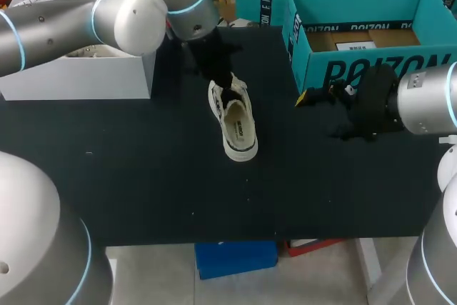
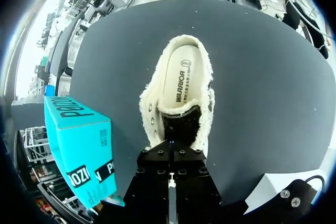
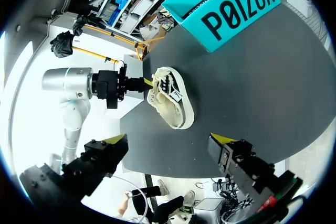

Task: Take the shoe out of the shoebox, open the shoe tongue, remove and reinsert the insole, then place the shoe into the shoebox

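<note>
A cream low-top shoe [image 1: 235, 121] lies on the black table [image 1: 143, 169], sole down, its printed insole [image 2: 182, 74] showing inside. My left gripper [image 1: 223, 85] sits at the shoe's lace end, fingers pressed together on the black tongue [image 2: 181, 123]; its tips are hidden in the left wrist view. From the right wrist view the shoe [image 3: 169, 100] lies ahead, with the left gripper [image 3: 149, 84] at its far end. My right gripper [image 3: 170, 140] hangs open and empty, apart from the shoe, in front of the teal shoebox [image 1: 371, 69].
The open teal shoebox [image 3: 231, 9] stands at the table's back right, with cardboard inside. A white box [image 1: 78, 78] stands at the back left under my left arm. Another teal piece [image 1: 258, 6] lies behind the table's middle.
</note>
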Controlling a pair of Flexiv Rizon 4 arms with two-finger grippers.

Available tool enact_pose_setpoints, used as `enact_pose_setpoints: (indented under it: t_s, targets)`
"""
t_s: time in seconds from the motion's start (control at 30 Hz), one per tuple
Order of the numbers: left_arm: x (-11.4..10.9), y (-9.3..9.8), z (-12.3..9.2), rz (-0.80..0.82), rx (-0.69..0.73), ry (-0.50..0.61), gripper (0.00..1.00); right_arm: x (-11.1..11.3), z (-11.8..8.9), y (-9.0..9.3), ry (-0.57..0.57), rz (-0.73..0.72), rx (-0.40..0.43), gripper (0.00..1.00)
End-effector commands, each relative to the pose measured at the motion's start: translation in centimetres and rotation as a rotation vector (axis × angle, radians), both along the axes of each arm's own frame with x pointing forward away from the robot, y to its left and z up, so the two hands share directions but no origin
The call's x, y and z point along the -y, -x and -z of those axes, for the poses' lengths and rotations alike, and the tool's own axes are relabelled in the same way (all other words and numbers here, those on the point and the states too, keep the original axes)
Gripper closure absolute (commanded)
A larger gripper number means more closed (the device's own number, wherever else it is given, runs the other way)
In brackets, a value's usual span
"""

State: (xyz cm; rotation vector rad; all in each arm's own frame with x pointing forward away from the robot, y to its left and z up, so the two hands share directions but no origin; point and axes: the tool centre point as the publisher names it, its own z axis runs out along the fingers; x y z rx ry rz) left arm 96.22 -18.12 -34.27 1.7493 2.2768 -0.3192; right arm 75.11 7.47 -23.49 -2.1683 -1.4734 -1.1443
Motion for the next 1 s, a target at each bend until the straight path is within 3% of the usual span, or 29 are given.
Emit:
enact_pose_setpoints:
  t_s: [0.03, 0.33, 0.7, 0.9, 1.0]
  targets:
    - [1.2, -0.5, 1.5, 0.011, -0.015, 0.025, 1.0, -0.3, 0.0, -0.1, 0.004, 0.003, -0.001, 0.0]
    - [1.9, 0.7, 2.9, 0.022, -0.052, 0.03, 1.0, -0.3, 0.0, -0.1, 0.004, 0.003, -0.001, 0.0]
    - [0.4, 2.3, 3.5, -0.002, -0.09, 0.033, 1.0, -0.3, 0.0, -0.1, 0.004, 0.003, -0.001, 0.0]
    - [-0.8, 1.6, 1.2, -0.023, -0.037, 0.037, 1.0, -0.3, 0.0, -0.1, 0.004, 0.003, -0.001, 0.0]
    - [-1.3, 1.3, -0.6, -0.018, -0.005, 0.037, 0.91, -0.3, 0.0, -0.1, 0.004, 0.003, -0.001, 0.0]
